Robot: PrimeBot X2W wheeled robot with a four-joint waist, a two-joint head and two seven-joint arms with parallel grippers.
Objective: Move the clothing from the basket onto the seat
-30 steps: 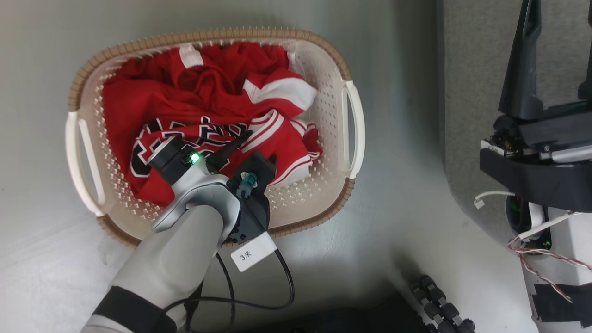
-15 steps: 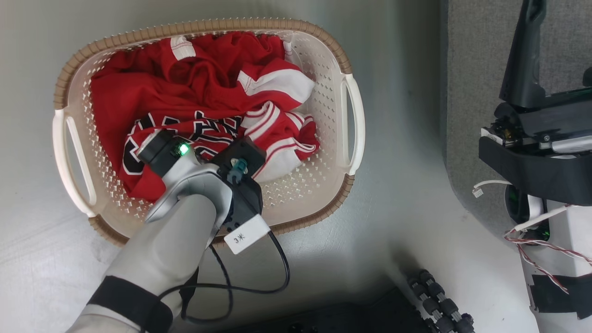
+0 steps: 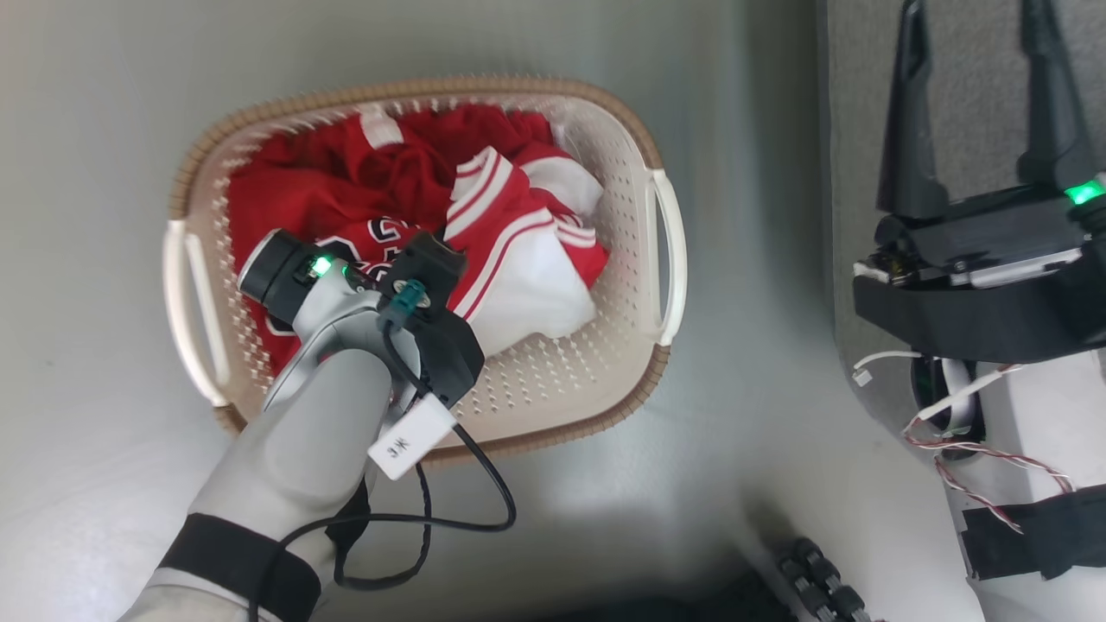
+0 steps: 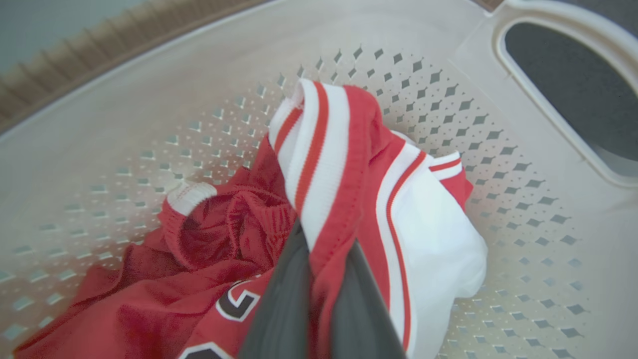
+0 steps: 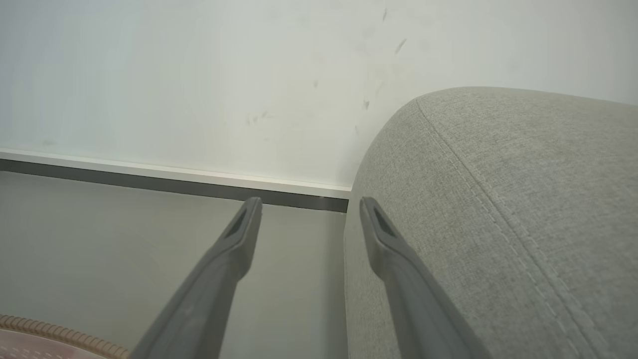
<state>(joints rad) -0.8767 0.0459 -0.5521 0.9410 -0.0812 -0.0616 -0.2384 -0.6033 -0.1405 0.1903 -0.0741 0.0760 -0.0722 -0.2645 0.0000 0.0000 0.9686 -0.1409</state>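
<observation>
- Head view: the basket point(image 3: 562, 380) sits toward 9 o'clock with the clothing point(image 3: 518, 259) heaped inside, and the seat point(image 3: 855, 173) lies at 3 o'clock. The left gripper point(image 3: 436, 250) dips into the heap. The right gripper point(image 3: 972, 26), at 2 o'clock, has its fingers apart and holds nothing.
- Left wrist view: the left gripper point(image 4: 324, 244) is clamped on a striped fold of clothing point(image 4: 329, 149) that rises toward 12 o'clock. The pinch is narrow, so a lift may let it slip. The garments look tangled, so both might drag or the basket point(image 4: 149, 99) might tip.
- Right wrist view: the right gripper point(image 5: 310, 209) is spread and empty, with the seat point(image 5: 498, 199) at 3 o'clock, untouched.
</observation>
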